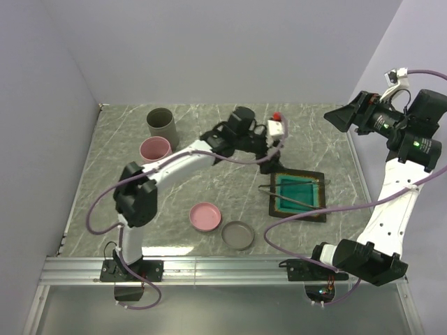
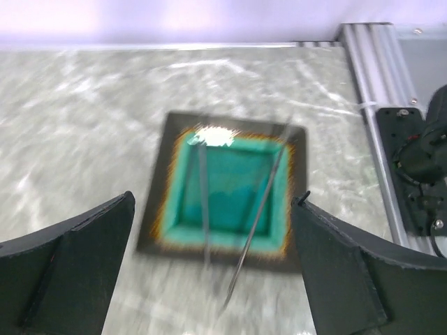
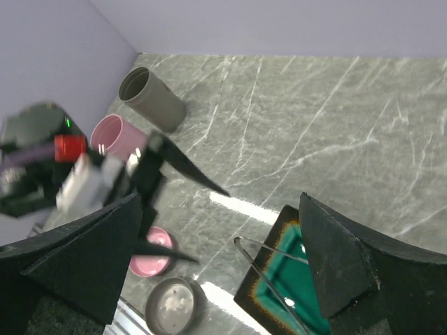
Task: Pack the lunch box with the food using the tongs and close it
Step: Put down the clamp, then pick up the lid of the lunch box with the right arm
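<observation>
The tongs (image 1: pixel 290 187) lie across a teal tray (image 1: pixel 299 216) with a dark rim. Their joined end (image 3: pixel 237 241) pokes out past the tray's left side. My left gripper (image 1: pixel 269 167) hovers open high above the table, and in its wrist view the tongs' slim arms (image 2: pixel 262 209) run between its wide-apart fingers (image 2: pixel 84 265). My right gripper (image 1: pixel 340 116) is raised high at the back right, open and holding nothing, looking across the table. No food shows in any view. A pink tub (image 1: pixel 155 149) and a grey tub (image 1: pixel 161 123) look like the lunch box parts.
A pink round lid (image 1: pixel 205 216) and a grey round lid (image 1: pixel 238 235) lie on the marble table near the front, left of the tray. The two tubs stand at the back left by the wall. An aluminium rail (image 1: pixel 209 269) runs along the near edge.
</observation>
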Tool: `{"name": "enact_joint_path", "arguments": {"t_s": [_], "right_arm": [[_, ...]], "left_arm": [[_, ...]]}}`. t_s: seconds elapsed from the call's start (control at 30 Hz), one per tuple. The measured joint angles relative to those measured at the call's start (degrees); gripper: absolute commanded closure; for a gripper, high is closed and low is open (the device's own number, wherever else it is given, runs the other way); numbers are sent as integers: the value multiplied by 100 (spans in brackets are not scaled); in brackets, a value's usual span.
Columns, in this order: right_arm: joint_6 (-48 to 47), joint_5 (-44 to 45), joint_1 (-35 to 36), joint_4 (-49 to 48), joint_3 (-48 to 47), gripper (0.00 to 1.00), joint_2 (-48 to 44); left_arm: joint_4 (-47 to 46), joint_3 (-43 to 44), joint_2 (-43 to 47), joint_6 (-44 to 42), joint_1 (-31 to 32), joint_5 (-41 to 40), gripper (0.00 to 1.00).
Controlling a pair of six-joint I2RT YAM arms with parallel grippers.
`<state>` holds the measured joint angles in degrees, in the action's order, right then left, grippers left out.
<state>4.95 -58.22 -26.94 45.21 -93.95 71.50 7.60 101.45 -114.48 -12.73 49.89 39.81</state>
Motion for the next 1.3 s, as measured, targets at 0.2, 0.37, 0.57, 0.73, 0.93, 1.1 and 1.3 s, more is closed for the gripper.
{"name": "enact_joint_path", "arguments": {"t_s": [0.2,0.37,0.57,0.73,0.93,1.1,1.3], "right_arm": [[-728,-254,0,457,-529,0,-24],[-1609,-63,424,1064,-522,0,-17],[-2398,1003,2323,1344,179,0,-33],[-2503,1915,4116,1143,1019,0,15],[-2559,2997,6402,542,1416,2,492],[-2538,3659,7805,118,1434,13,1429],[-2312,3845,8631,-83,1342,24,2653]], "left_arm": [[328,-632,997,199,-896,-76,1],[780,-960,2118,345,-1694,-138,1],[1252,-1075,3670,553,-2752,-107,1],[1276,-1517,4776,1158,-4092,92,2],[1279,-1871,5165,2000,-5624,643,4],[1333,-2463,5289,2594,-6417,1021,5],[1349,-2791,5372,2999,-6645,1152,6]]}}
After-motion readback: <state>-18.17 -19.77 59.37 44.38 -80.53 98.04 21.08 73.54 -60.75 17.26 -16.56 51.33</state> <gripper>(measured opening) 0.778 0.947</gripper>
